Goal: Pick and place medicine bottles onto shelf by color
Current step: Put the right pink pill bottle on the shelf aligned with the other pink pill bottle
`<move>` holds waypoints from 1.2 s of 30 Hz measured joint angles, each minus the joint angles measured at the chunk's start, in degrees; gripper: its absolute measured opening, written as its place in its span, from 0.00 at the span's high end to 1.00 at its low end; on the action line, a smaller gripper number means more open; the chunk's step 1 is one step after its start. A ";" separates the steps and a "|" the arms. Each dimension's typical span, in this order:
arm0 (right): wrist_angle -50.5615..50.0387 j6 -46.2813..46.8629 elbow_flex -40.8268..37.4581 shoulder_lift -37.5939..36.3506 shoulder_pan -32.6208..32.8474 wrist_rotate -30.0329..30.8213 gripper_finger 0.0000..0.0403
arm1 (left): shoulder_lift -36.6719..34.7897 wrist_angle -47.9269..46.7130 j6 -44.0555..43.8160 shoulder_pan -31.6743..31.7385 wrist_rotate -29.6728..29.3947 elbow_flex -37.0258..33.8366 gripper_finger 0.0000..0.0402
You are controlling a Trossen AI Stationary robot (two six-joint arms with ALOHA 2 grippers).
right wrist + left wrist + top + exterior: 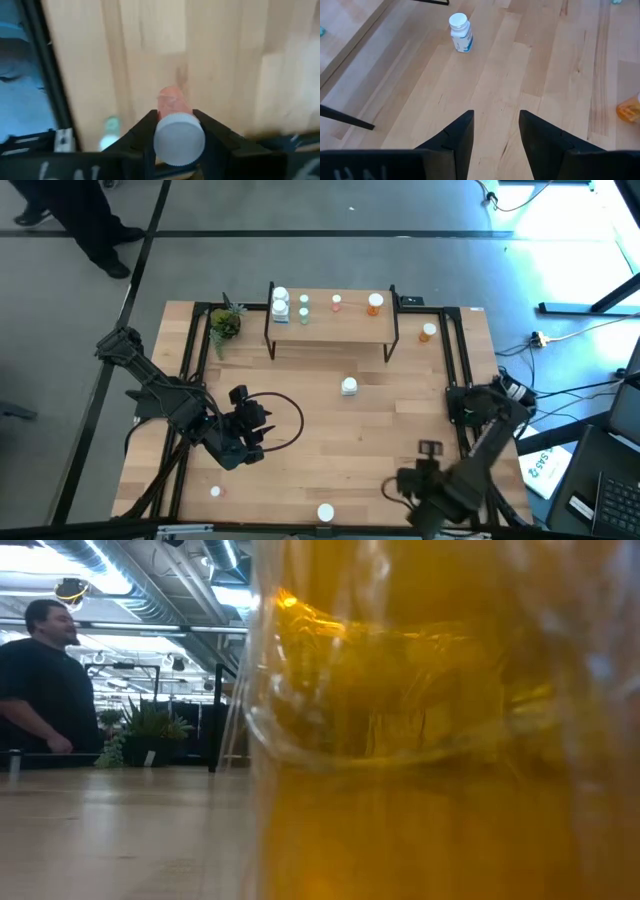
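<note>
The shelf (pixel 330 330) stands at the table's far middle, with two white (pixel 280 302), two green (pixel 304 305), a pink (pixel 336 302) and an orange bottle (pixel 374 303) on its plank. My right gripper (pixel 176 120), near the table's near right corner (pixel 412 483), is shut on a pink bottle (pixel 173 102) with a white cap. My left gripper (pixel 496 114) hangs open over the table's left half (pixel 258 428), holding nothing. Ahead of it a white bottle (pixel 460 32) stands upright on the table (pixel 348 386). My right gripper pinches the pink bottle between its two fingers at the white cap's sides (pixel 200 136). The fingers point down from above. The bottle hangs cap up and body down, lifted clear of the table.
An orange bottle (pixel 428 332) stands on the table right of the shelf. A green bottle (pixel 110 132) stands below my right gripper beside the black frame rail. One bottle (pixel 325 512) sits at the near edge and fills the low view (pixel 440 720). A potted plant (pixel 224 323) stands left of the shelf. A person (pixel 45 680) is beyond the table.
</note>
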 joint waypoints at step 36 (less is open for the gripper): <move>43.19 -54.45 -21.97 0.00 -34.93 -5.62 0.72 | 0.00 0.00 0.26 0.00 3.89 0.00 0.63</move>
